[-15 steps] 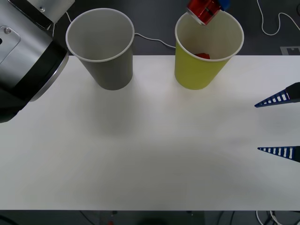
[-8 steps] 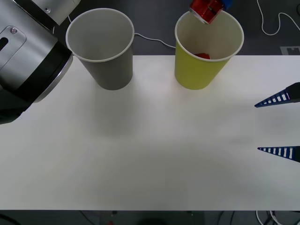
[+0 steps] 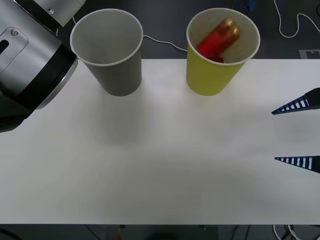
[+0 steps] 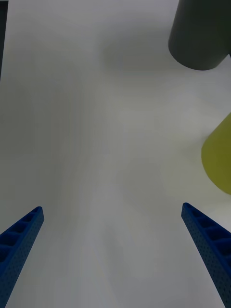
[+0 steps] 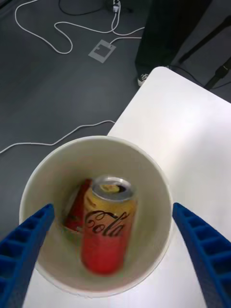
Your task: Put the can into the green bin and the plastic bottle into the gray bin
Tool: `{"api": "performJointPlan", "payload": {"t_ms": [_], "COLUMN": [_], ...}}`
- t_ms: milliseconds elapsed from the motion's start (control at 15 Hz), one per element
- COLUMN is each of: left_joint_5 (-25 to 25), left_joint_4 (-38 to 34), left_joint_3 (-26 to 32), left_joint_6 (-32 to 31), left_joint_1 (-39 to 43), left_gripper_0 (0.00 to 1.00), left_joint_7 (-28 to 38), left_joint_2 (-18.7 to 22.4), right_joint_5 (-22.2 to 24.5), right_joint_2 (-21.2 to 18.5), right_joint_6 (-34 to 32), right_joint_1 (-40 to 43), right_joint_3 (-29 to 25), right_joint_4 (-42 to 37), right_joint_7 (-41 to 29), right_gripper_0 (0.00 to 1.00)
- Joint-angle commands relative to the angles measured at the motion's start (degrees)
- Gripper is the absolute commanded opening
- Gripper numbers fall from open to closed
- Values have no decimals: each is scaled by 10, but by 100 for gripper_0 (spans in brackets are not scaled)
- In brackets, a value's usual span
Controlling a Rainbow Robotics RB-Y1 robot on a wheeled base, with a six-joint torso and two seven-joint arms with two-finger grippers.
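Two large paper cups stand on my white desk (image 3: 160, 160), both at its far edge and well apart from each other.

Item 1, the gray bin (image 3: 109, 50): upright, on the robot's left side of the desk, white inside. I see nothing in it from the front view.

Item 2, the green bin (image 3: 220, 50): upright, to the right of the gray bin, white rolled rim. In the left wrist view it sits directly below the camera.

Item 3, the can (image 5: 108, 224): inside the green bin, tilted, gold pull-tab top uppermost, red lower body blurred. In the front view it shows within the cup's mouth, leaning toward the far rim. A second red object (image 5: 77, 209) lies beside it against the cup's inner wall; I cannot tell what it is.

Item 4, left end effector (image 5: 110, 255): above the green bin, blue ribbed fingers (image 5: 24, 240) spread wide to either side of the cup's rim, holding nothing.

Item 5, right end effector (image 3: 298, 134): at the right edge of the desk, low over the bare surface, fingers wide apart and empty, near neither cup.

Item 6, white cables (image 5: 57, 38): on the dark floor beyond the desk.
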Motion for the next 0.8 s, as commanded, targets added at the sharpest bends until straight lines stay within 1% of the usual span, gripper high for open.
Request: {"api": "performJointPlan", "payload": {"t_ms": [67,200,533,600,733,800], "left_joint_5": [7,13,43,47,44,44], "left_joint_4": [0,-13,-71,-96,-190,-230], "left_joint_3": [0,3,11,26,70,81], "left_joint_6": [-4,-25,-112,-127,-149,-153], "left_joint_1": [-1,-2,10,27,95,122], "left_gripper_0": [100,100,100,100,100,100], "left_joint_7": [0,0,-40,-44,-45,-45], "left_joint_2": [2,12,75,89,127,142], "right_joint_5": [0,0,0,0,0,0], "right_joint_2": [0,0,0,0,0,0], "right_joint_6": [0,0,0,0,0,0], "right_joint_1": [0,0,0,0,0,0], "right_joint_3": [0,0,0,0,0,0], "right_joint_4": [0,0,0,0,0,0], "right_joint_7": [0,0,0,0,0,0], "right_gripper_0": [100,100,100,100,100,100]}}
